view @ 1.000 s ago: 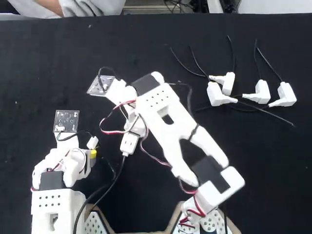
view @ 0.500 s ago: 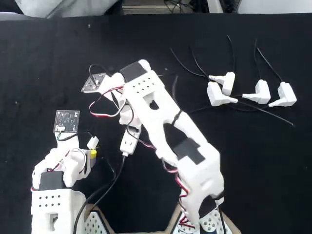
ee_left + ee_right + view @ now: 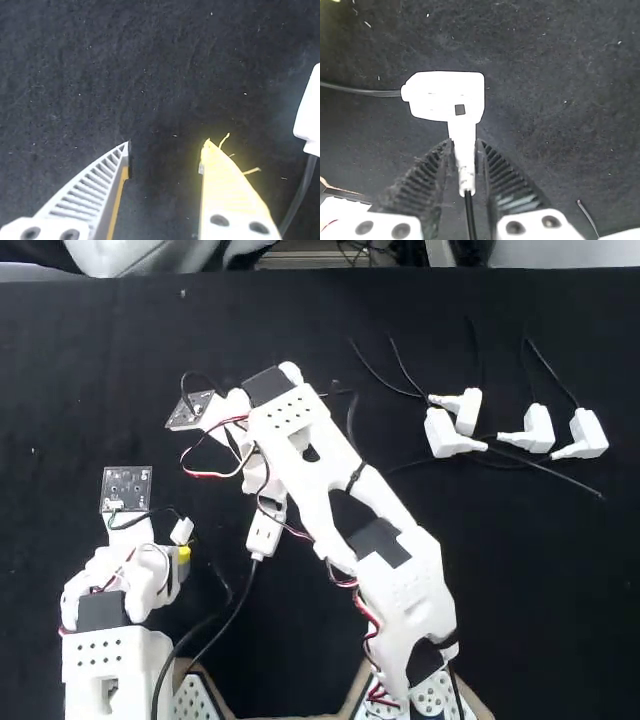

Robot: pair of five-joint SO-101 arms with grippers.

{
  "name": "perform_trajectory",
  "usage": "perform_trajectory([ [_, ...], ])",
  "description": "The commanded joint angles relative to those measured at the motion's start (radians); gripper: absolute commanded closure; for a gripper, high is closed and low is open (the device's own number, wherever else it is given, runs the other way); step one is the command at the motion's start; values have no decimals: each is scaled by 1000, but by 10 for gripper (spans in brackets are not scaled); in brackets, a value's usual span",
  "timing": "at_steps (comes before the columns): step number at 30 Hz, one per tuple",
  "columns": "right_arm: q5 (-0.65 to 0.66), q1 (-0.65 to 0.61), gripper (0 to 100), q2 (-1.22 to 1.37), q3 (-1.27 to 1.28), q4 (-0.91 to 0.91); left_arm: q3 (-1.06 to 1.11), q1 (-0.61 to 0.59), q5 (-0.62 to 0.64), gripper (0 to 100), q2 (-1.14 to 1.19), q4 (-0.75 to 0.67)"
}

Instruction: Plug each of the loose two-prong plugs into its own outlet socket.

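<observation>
The left gripper [image 3: 165, 146] is hanging with its fingers spread apart over the black table [image 3: 500, 570], near 1 white outlet [image 3: 126, 488]. The right gripper [image 3: 463, 150] is pinching a white plug [image 3: 445, 96] by its stem, close to the same outlet. 4 loose plugs [image 3: 535, 430] are lying well to the right.

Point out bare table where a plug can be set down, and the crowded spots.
Bare: the table between the loose plugs and the near edge, beside the right arm; also the far strip beyond both. Crowded: among those plugs, and around the white outlet by the left arm.
</observation>
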Motion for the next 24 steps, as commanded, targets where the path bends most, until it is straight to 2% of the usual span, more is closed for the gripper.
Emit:
perform_trajectory([
  [1, 11, -18, 988, -8, -42, 5, -12, -2, -8, 770, -9, 3],
  [20, 2, -60, 988, 91, -27, -28, -13, -8, -8, 770, -11, 5],
  [24, -75, -51, 988, 88, -28, -26, -13, -8, -8, 770, -11, 5],
])
